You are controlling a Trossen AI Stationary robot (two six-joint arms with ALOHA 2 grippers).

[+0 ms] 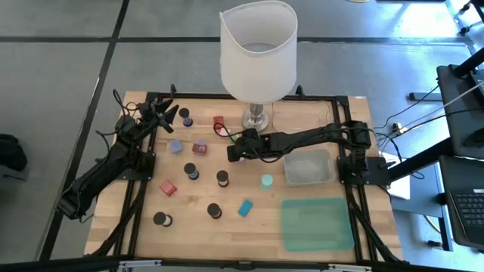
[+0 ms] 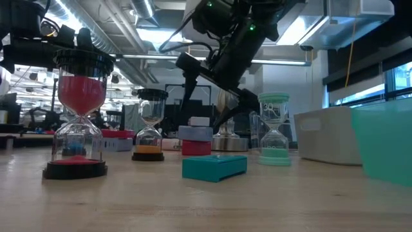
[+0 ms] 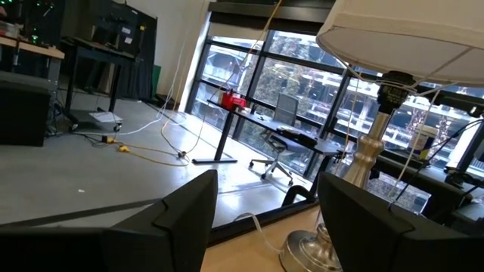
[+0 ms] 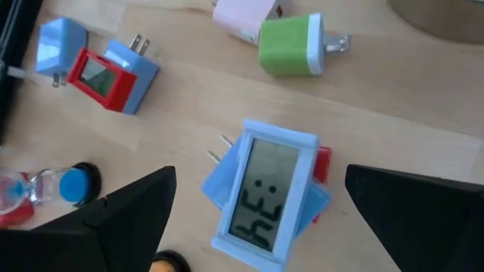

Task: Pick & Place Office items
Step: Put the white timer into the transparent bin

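Small office items lie scattered on the wooden table: black-capped hourglasses (image 1: pixel 191 170), a mint one (image 1: pixel 266 181), a teal block (image 1: pixel 245 208), red blocks (image 1: pixel 167 187) and blue ones (image 1: pixel 175 146). My right gripper (image 1: pixel 231 153) reaches in from the right and is open. It hovers over a blue-framed block with a grey display (image 4: pixel 266 193), which lies on top of a blue block and a red one, and the fingers (image 4: pixel 128 215) stand on either side without touching. My left gripper (image 1: pixel 162 108) is open and raised near the far left corner, facing the lamp base (image 3: pixel 310 245).
A tall white-shaded lamp (image 1: pixel 258 53) stands at the far edge, just behind my right gripper. A clear tray (image 1: pixel 308 167) and a green bin (image 1: pixel 318 224) lie on the right. A red-and-blue block (image 4: pixel 98 72) and a green-and-pink plug (image 4: pixel 291 41) lie near the display block.
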